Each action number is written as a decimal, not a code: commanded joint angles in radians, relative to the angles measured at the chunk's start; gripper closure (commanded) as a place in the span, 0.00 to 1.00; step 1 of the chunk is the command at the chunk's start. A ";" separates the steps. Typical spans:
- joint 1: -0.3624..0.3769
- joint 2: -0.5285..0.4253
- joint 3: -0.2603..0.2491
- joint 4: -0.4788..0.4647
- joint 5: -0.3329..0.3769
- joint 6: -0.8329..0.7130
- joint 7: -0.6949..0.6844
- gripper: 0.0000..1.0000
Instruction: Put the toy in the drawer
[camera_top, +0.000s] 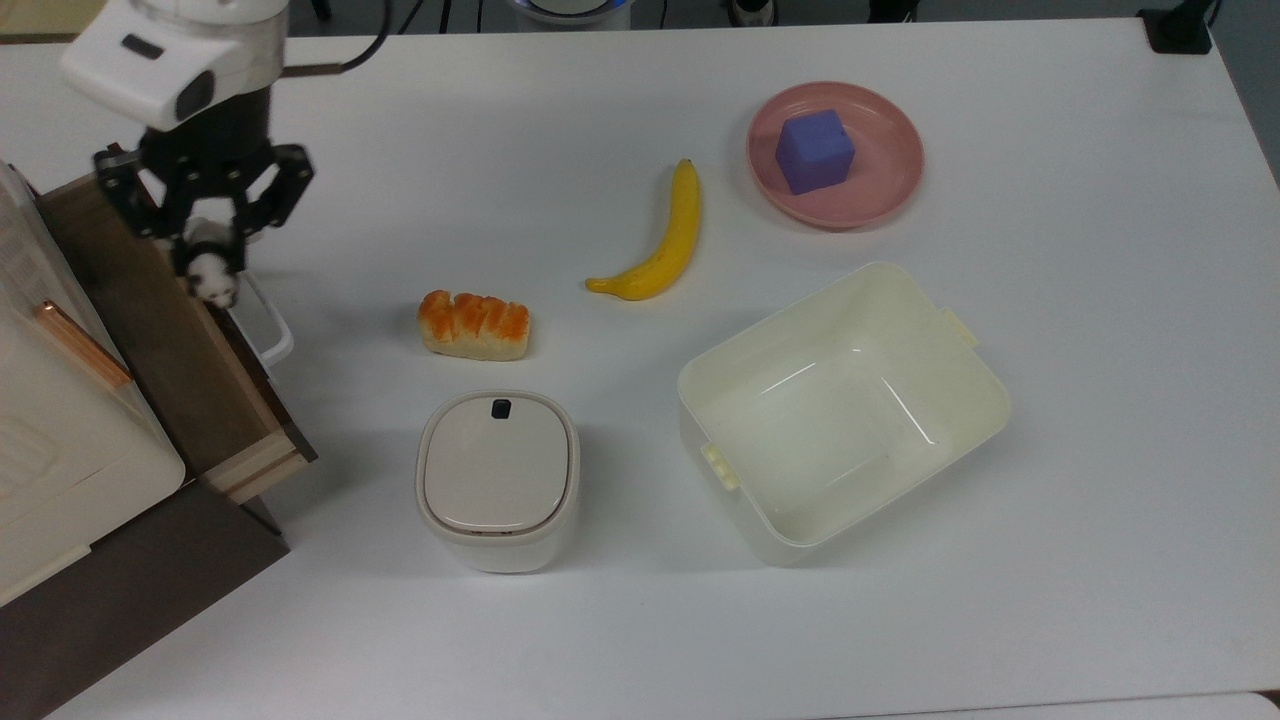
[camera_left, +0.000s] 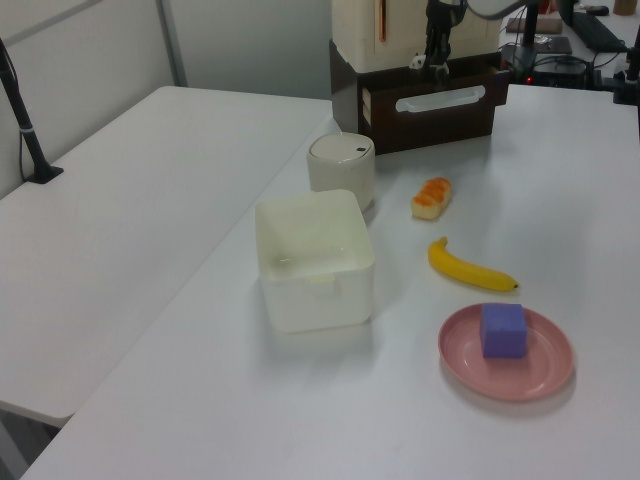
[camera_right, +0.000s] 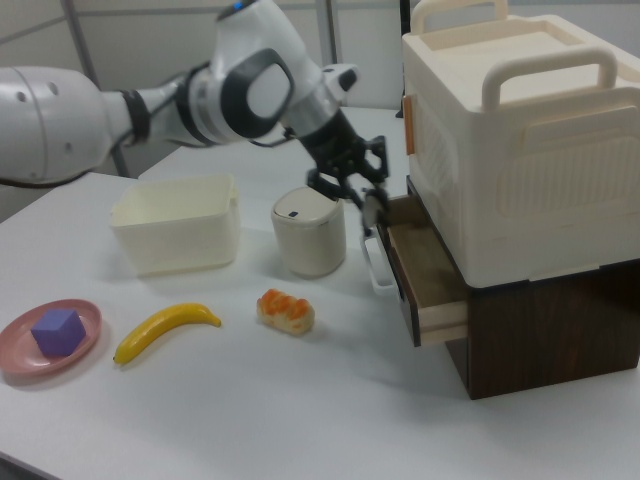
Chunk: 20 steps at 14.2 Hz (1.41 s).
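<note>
— What lies on the bench (camera_top: 640, 640), nearest first in the top view?

— Closest to the top view's lower edge stand the white lidded bin (camera_top: 497, 480), its lid shut with a small dark button on top, and the cream plastic tub (camera_top: 842, 412), open and with nothing in it. Beyond them lie the orange-topped bread loaf (camera_top: 474, 325) and the banana (camera_top: 660, 238), well apart from each other. Farthest is the pink plate (camera_top: 880, 190), which carries the purple cube (camera_top: 816, 151).

— And the drawer?

— The drawer (camera_top: 150, 310) stands pulled out at the top view's left, under a cream case with handles (camera_right: 520, 140) that sits on a dark wooden cabinet (camera_right: 560, 330). Its brown inner bottom shows bare. A white handle (camera_top: 262, 310) sticks out from its dark front panel.

— Where is the toy?

— The panda toy (camera_top: 212, 278) hangs in the pincer (camera_top: 208, 272), whose fingers are closed on it. In the top view it sits over the drawer's front panel, right at the edge, clear of the bench. In the right view the pincer (camera_right: 372, 206) is just in front of the cream case, above the drawer's (camera_right: 425, 275) far end. In the left view the toy (camera_left: 418, 62) is a small pale speck above the drawer front (camera_left: 440, 100).

— Anything in the way?

— The front panel lies directly under the toy; the loaf and the bin are well apart from it.

— Any writing?

— None that can be read.
</note>
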 joint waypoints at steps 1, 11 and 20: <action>-0.036 0.043 -0.023 0.025 -0.040 0.109 -0.092 0.80; 0.033 -0.018 0.012 0.005 -0.017 -0.081 0.142 0.06; 0.253 -0.119 0.012 0.002 0.156 -0.429 0.553 0.05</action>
